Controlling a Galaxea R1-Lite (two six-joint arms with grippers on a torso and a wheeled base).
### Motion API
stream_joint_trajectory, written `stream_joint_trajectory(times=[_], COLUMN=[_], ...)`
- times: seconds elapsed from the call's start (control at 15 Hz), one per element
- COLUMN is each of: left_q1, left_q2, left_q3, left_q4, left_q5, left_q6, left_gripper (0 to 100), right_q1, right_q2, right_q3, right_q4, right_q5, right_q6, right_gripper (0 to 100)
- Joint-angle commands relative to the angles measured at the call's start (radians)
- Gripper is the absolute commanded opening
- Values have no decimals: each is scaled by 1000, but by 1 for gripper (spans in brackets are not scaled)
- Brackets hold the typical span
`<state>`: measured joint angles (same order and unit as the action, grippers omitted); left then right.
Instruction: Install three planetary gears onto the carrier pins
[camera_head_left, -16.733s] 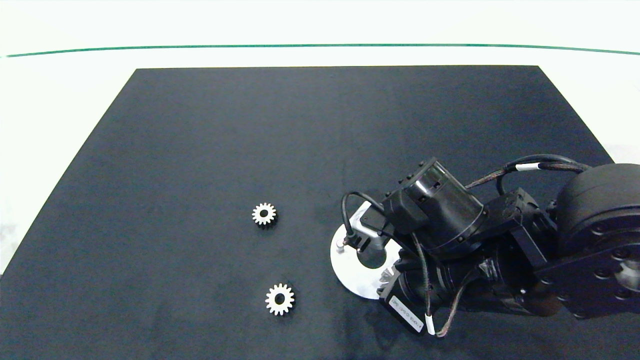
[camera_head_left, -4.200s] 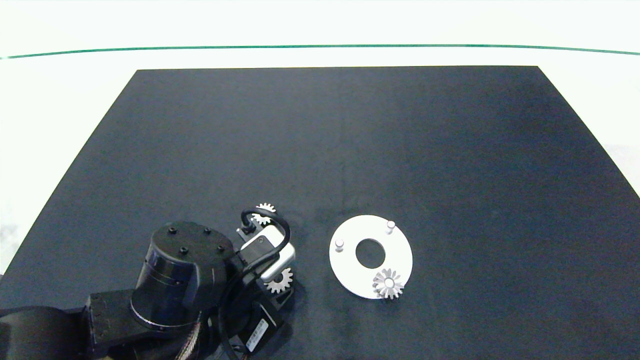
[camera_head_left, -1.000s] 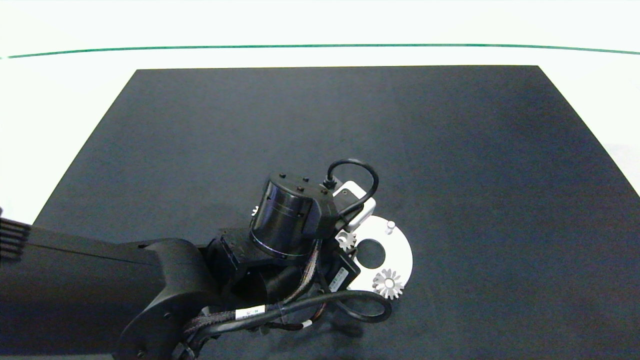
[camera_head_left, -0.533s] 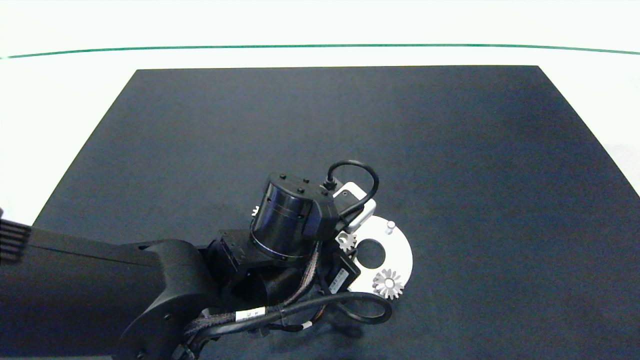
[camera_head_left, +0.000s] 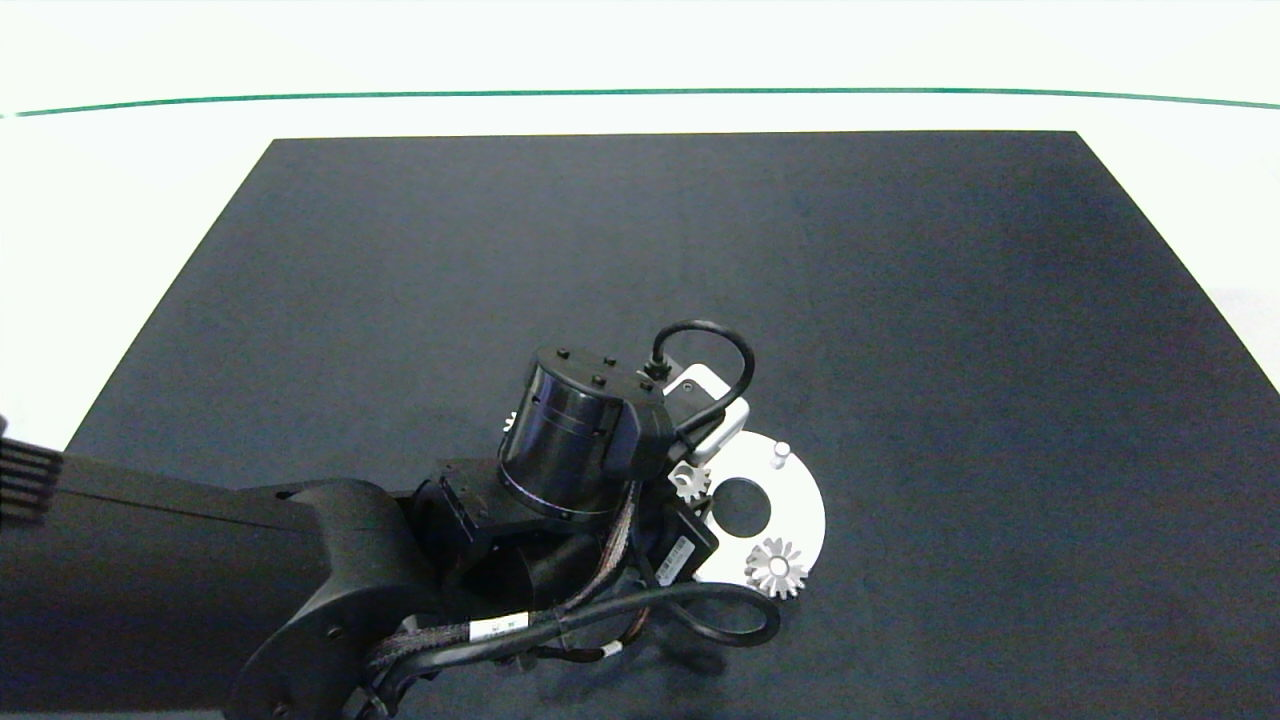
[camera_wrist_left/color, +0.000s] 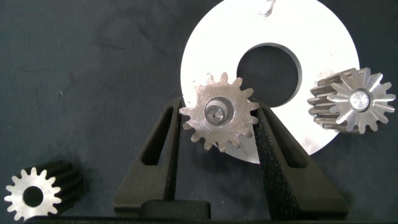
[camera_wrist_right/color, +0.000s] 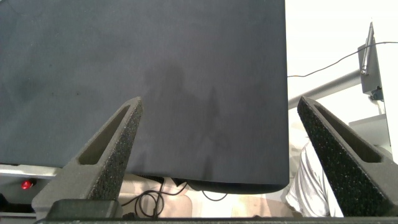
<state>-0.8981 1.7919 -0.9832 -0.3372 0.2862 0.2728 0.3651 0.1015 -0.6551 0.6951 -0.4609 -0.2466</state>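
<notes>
- left gripper (camera_wrist_left/color: 219, 134) is over the near-left edge of the white disc (camera_wrist_left/color: 323, 37); its two fingers (camera_wrist_left/color: 158, 155) are pinched on a gear (camera_wrist_left/color: 219, 118), one on each side, teeth touching the pads
- that gear sits right over a carrier pin; you can see the pin end (camera_wrist_left/color: 216, 112) through the centre hole, but can't tell if the gear is all the way down on the disc
- second gear (camera_wrist_left/color: 353, 102) is already on its own pin at the disc's edge, on the side towards the right arm; pin tip showing in the middle
- third gear (camera_wrist_left/color: 34, 194) lies loose on the black mat (camera_head_left: 900, 300), off the disc, well apart from the held one; in the head view only a sliver of it (camera_head_left: 510, 422) peeks out from behind the arm
- one bare pin (camera_head_left: 782, 453) stands on the far side of the disc (camera_head_left: 800, 510)
- right gripper (camera_wrist_right/color: 224, 162) is out of the head view, hanging off the mat's edge with its fingers spread wide, holding nothing
</notes>
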Motion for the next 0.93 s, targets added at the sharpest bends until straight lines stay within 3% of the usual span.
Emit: stream_joint_trajectory(times=[0.07, 0.47, 0.53, 0.93], left_q1=[1, 5, 5, 5], left_q2=[0, 0, 0, -2], left_q3=[11, 32, 37, 26], left_q4=[0, -3, -3, -5], left_q5=[2, 2, 2, 2], left_q6=[0, -1, -1, 0], left_gripper=[7, 7, 100, 100], right_q1=[3, 3, 3, 3], right_q2=[0, 1, 1, 3], right_q3=[0, -1, -3, -5], right_q4=[4, 3, 3, 1], right_q5=[-2, -2, -2, -2], right_q6=[-2, -2, -2, -2], right_gripper=[100, 100, 100, 100])
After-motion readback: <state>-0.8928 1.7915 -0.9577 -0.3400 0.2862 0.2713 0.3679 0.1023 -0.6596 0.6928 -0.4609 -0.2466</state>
